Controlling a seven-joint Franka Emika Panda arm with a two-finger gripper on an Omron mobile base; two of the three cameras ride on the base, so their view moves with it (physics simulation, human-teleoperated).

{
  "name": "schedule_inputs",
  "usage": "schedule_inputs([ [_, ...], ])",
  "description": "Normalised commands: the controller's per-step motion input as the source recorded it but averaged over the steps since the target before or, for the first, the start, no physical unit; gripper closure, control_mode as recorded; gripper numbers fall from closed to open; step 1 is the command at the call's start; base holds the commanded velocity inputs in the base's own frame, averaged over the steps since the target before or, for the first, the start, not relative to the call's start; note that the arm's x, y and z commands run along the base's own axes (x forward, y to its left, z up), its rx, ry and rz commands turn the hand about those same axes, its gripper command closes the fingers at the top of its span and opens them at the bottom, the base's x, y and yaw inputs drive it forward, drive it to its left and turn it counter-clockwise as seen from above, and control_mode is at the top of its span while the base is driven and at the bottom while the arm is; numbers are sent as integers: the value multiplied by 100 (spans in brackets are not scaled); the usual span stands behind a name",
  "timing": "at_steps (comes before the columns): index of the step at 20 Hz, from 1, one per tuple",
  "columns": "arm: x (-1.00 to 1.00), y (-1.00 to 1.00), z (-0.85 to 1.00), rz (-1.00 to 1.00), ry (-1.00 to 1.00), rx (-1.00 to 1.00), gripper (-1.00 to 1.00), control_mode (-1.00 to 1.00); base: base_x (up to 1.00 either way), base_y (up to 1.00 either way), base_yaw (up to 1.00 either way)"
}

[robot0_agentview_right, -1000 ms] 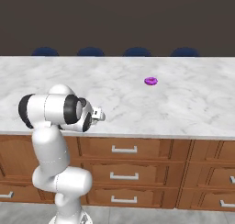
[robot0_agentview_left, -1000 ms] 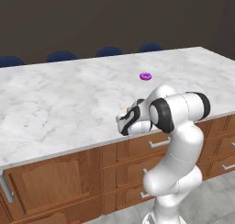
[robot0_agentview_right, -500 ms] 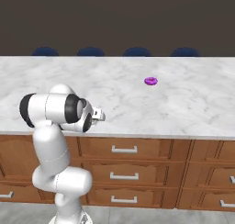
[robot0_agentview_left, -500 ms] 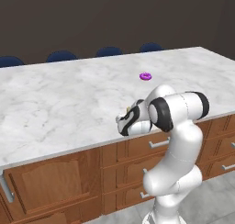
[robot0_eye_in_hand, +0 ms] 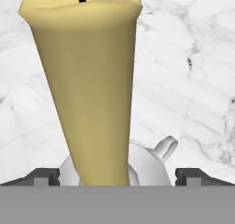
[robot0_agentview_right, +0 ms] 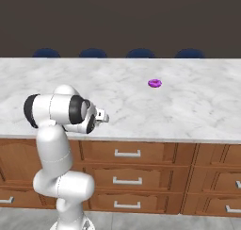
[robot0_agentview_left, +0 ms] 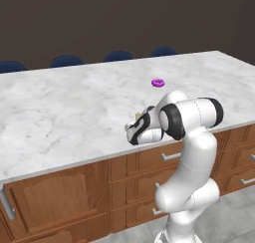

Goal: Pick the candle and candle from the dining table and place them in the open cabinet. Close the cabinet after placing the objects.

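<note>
The slim golden-yellow candle (robot0_eye_in_hand: 87, 81) with a black wick stands on its round silver dish base (robot0_eye_in_hand: 149, 165), which has a small loop handle. My gripper (robot0_eye_in_hand: 119, 176) is shut on it, one dark fingertip (robot0_eye_in_hand: 46, 175) against each side of the dish. In the left base view the gripper (robot0_agentview_left: 131, 136) hangs over the dining table (robot0_agentview_left: 60, 112) near its front edge, with the candle's yellow tip (robot0_agentview_left: 138, 117) just above the hand. The right base view shows the gripper (robot0_agentview_right: 104, 117) at the same edge. The stubby candle and the wall cabinet are out of view.
A small purple ring (robot0_agentview_left: 158, 82) lies on the marble further back, to the right (robot0_agentview_right: 155, 83). Blue chair backs (robot0_agentview_left: 118, 55) line the far side of the table. Wooden drawers with grey handles (robot0_agentview_right: 127, 153) run under the front edge.
</note>
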Motion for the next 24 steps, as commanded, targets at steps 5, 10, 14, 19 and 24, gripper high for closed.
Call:
schedule_inputs([
  [5,6,2,-4,0,0,0,100,-100,0,0,0],
  [10,2,2,-16,0,0,0,100,-100,0,0,0],
  [14,0,0,-21,0,0,0,100,-100,0,0,0],
  [19,0,0,-14,0,-2,0,100,-100,0,0,0],
  [24,-19,0,-4,0,-6,-1,100,-100,0,0,0],
])
